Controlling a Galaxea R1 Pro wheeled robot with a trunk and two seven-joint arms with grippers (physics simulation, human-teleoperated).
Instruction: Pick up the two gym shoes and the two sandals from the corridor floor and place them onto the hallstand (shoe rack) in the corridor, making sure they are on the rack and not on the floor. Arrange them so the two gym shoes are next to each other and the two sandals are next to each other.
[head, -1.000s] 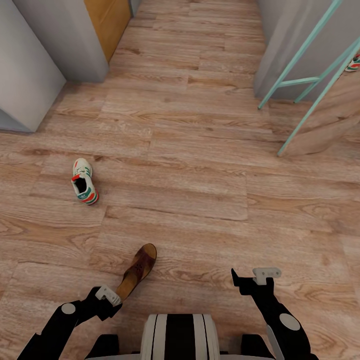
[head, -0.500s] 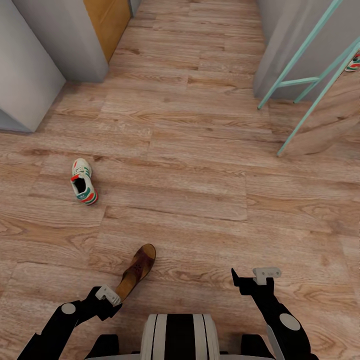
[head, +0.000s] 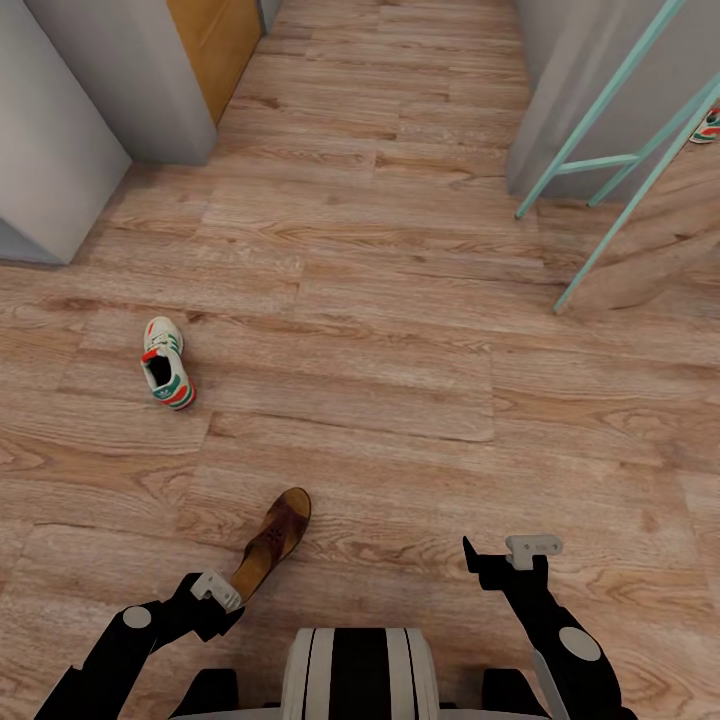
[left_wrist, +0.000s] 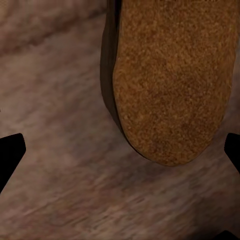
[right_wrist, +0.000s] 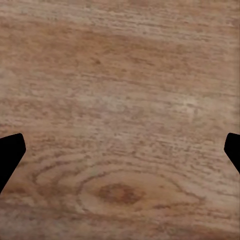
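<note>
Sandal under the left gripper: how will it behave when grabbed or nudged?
The sandal lies flat on the floor, so it will probably slide rather than roll or tip. Its thin, low sole edge offers little to pinch, so the fingers may slip off. It looks small, so likely light.

One sandal (head: 273, 542), one gym shoe (head: 166, 362), perhaps another (head: 709, 124).

No readable text, labels, brands or numbers anywhere. The white lace-up gym shoe with green side stripes (head: 167, 363) showed stripes only, no legible logo. The dark brown leather sandal with tan footbed (head: 274, 541) carried a strap pattern too small to read.
</note>
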